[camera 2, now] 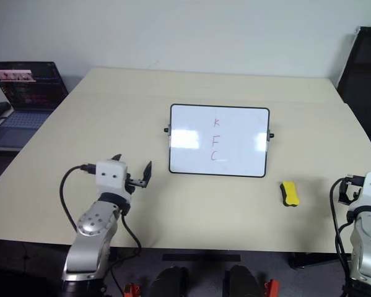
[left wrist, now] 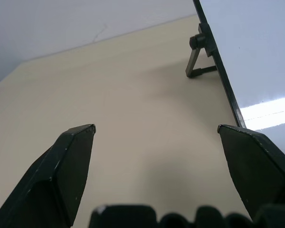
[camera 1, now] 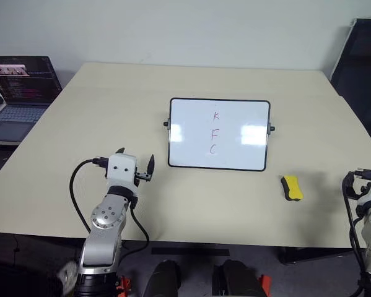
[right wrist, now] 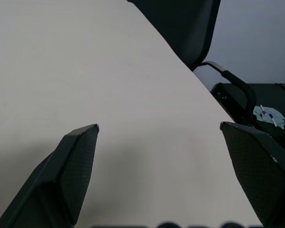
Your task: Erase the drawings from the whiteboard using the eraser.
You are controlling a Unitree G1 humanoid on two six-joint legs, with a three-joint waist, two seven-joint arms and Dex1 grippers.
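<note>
**Eraser untouched, both grippers spread and empty**

Nearest to me is my left gripper [camera 1: 137, 166], its two black fingers spread wide over bare beige table [camera 1: 111, 99] with nothing between them, just off the near left corner of the whiteboard [camera 1: 191, 133]. My right gripper [right wrist: 159, 130] sits at the table's right edge, likewise spread wide and empty, angled out toward a dark chair [right wrist: 190, 23] beyond the edge.

My target is the small oblong yellow eraser [camera 1: 291, 187] with a dark underside, lying flat on the table near the board's front right corner, apart from it and between the board and my right arm. I judge it light and slightly soft, probably foam over felt, so it should give a little and not slip. I would take it across its narrow width at mid-length, dark face kept down.

That glossy white board with its thin black frame stands tilted back on side knobs and a small prop. It bears thin reddish drawings [camera 1: 215, 132], K, F, C in a column. Being slick and lightly propped, it may slide or tip under wiping, so my left gripper could steady its edge.
</note>
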